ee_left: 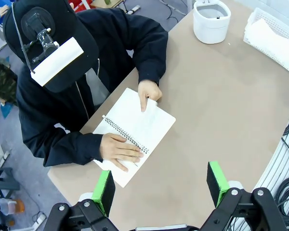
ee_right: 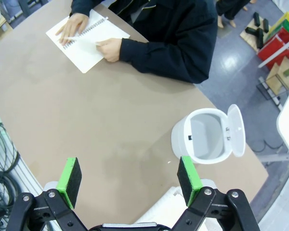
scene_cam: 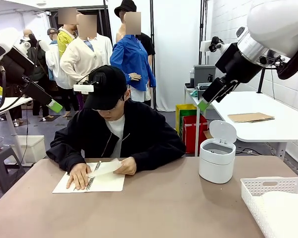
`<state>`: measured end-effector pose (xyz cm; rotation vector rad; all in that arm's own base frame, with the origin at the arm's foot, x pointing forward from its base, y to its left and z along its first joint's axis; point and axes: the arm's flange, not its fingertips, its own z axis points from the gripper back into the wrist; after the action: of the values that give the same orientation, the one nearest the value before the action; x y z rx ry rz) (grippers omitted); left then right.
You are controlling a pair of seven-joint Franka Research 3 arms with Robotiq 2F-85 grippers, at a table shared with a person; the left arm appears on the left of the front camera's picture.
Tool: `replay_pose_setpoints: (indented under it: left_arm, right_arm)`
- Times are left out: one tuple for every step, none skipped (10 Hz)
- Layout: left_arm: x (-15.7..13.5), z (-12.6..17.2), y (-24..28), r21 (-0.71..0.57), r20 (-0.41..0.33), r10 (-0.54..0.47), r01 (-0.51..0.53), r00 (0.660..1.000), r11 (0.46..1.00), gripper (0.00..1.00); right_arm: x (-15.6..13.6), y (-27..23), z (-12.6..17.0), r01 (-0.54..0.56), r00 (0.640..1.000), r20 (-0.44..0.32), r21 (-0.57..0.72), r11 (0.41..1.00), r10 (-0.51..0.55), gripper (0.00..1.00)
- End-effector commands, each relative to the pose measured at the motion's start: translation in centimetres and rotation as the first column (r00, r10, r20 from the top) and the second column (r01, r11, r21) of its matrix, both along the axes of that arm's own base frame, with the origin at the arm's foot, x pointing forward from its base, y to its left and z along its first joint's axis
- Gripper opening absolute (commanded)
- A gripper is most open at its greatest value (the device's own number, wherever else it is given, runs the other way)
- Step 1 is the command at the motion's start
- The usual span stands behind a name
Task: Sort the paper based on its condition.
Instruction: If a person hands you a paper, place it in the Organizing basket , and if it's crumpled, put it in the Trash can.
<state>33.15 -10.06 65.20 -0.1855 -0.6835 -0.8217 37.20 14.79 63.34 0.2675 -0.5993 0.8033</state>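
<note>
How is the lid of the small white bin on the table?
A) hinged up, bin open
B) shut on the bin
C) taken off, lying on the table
A: the lid stands upright above the open mouth of the white bin.

The front view sits raised above the near edge of the brown tabletop [scene_cam: 164, 213], facing slightly down across it to the person in a black jacket and cap [scene_cam: 116, 136] seated at the far side. The left wrist view hangs high over the table, tilted steeply down past the left gripper [ee_left: 160, 185], with the person close (seen from above the cap). The right wrist view looks down from high up past the right gripper [ee_right: 129, 174], farther from the person. All three share the open white spiral-bound notebook [scene_cam: 105, 181] and the round white plastic bin with its lid flipped up [scene_cam: 217, 159].
</note>
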Motion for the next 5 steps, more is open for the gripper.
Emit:
replay_pose_setpoints:
  left_arm:
    - [-0.18,0.05,-0.21,0.001,-0.002,0.014,-0.014,1.000,1.000,1.00]
    - [-0.18,0.05,-0.21,0.001,-0.002,0.014,-0.014,1.000,1.000,1.00]
    - [-0.18,0.05,-0.21,0.001,-0.002,0.014,-0.014,1.000,1.000,1.00]
    - [-0.18,0.05,-0.21,0.001,-0.002,0.014,-0.014,1.000,1.000,1.00]
    - [-0.18,0.05,-0.21,0.001,-0.002,0.014,-0.014,1.000,1.000,1.00]
  right_arm:
    - [0.00,0.02,-0.05,-0.001,1.000,-0.001,0.000,1.000,0.001,1.00]
    - [0.00,0.02,-0.05,-0.001,1.000,-0.001,0.000,1.000,0.001,1.00]
    - [0.00,0.02,-0.05,-0.001,1.000,-0.001,0.000,1.000,0.001,1.00]
    - [0.00,0.02,-0.05,-0.001,1.000,-0.001,0.000,1.000,0.001,1.00]
    - [0.00,0.02,-0.05,-0.001,1.000,-0.001,0.000,1.000,0.001,1.00]
